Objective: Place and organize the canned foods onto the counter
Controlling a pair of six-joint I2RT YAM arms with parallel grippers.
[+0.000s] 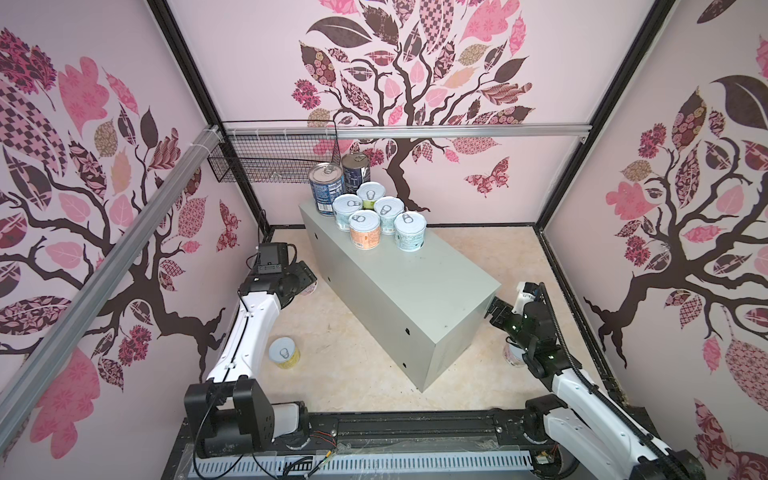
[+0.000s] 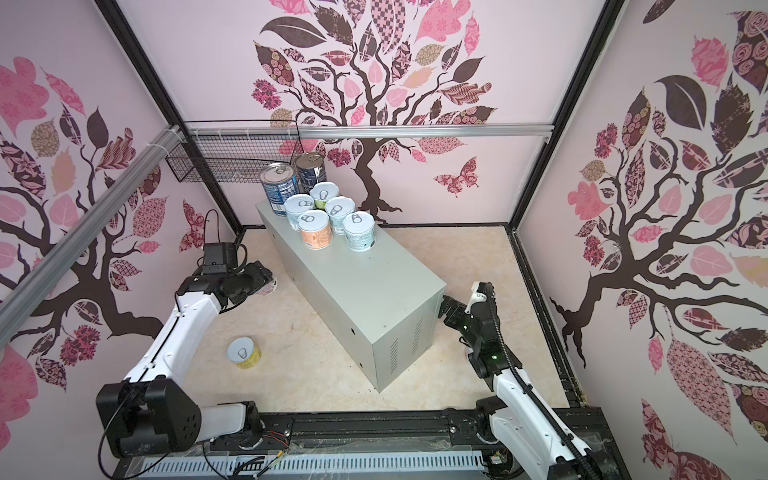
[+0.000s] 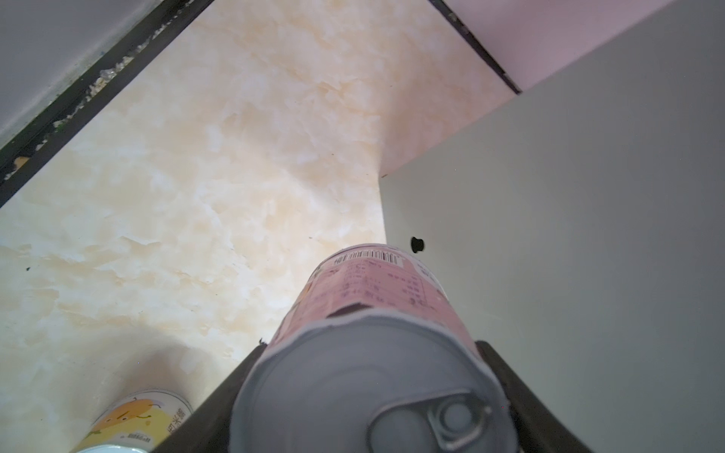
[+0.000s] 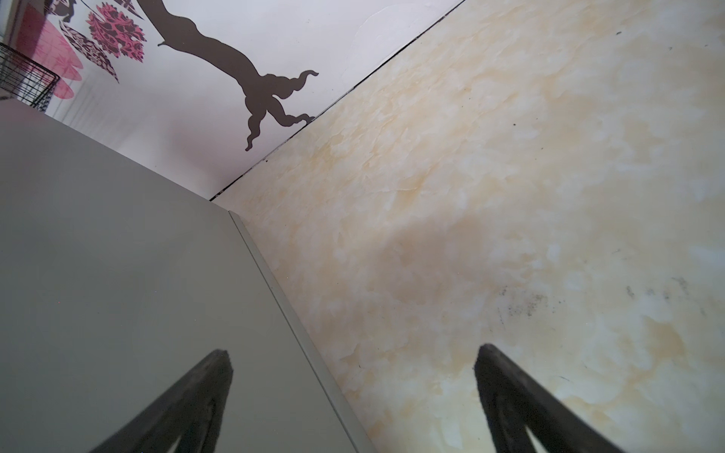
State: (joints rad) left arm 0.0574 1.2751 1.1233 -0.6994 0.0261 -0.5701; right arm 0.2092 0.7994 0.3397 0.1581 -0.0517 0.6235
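The counter (image 1: 399, 291) (image 2: 353, 282) is a long grey-green box set slantwise on the floor. At its far end stand two tall dark-blue cans (image 1: 326, 189) (image 2: 278, 187) and several short white-lidded cans (image 1: 365, 228) (image 2: 316, 227). My left gripper (image 3: 370, 345) is shut on a pink-labelled can (image 3: 376, 298), held beside the counter's left side; only the can's edge (image 1: 311, 287) shows in a top view. A yellow can (image 1: 284, 352) (image 2: 244, 352) (image 3: 137, 415) stands on the floor near the left arm. My right gripper (image 1: 494, 309) (image 4: 353, 353) is open and empty at the counter's right edge.
A black wire basket (image 1: 270, 158) (image 2: 232, 160) hangs on the back-left wall behind the tall cans. Another short can (image 1: 513, 353) is partly hidden under the right arm. Marbled beige floor (image 1: 353, 365) surrounds the counter, with walls close on three sides.
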